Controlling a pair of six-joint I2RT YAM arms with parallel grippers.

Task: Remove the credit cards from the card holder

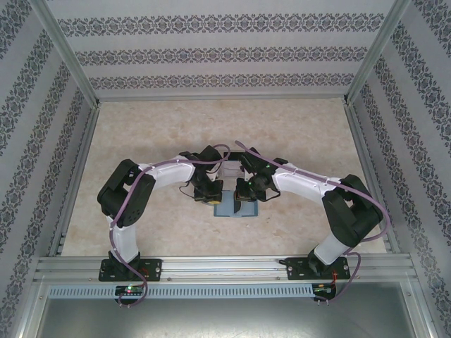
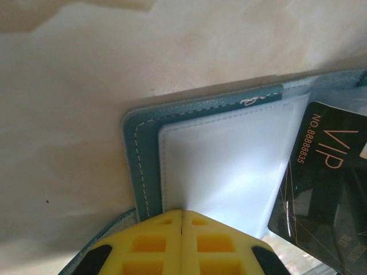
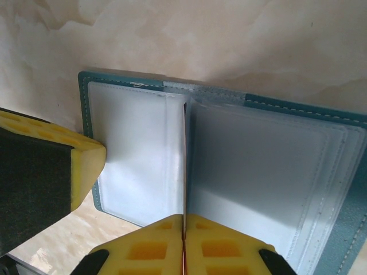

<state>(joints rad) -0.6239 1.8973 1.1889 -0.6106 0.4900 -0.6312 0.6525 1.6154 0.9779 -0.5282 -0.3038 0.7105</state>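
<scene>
Pinching the black card (image 2: 327, 189) upright over the fold, the right hand (image 3: 184, 220) is clenched on it; the left hand (image 2: 182, 215), fingers closed tight, rests on the left page of the open card holder (image 3: 275, 172), which lies flat on the desk (image 2: 69, 86).

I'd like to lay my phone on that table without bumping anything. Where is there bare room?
Bare table spreads from the arms to the back wall; a smaller patch lies between the card holder and the near rail. Crowded: the middle, where the left gripper and right gripper meet over that holder.
</scene>
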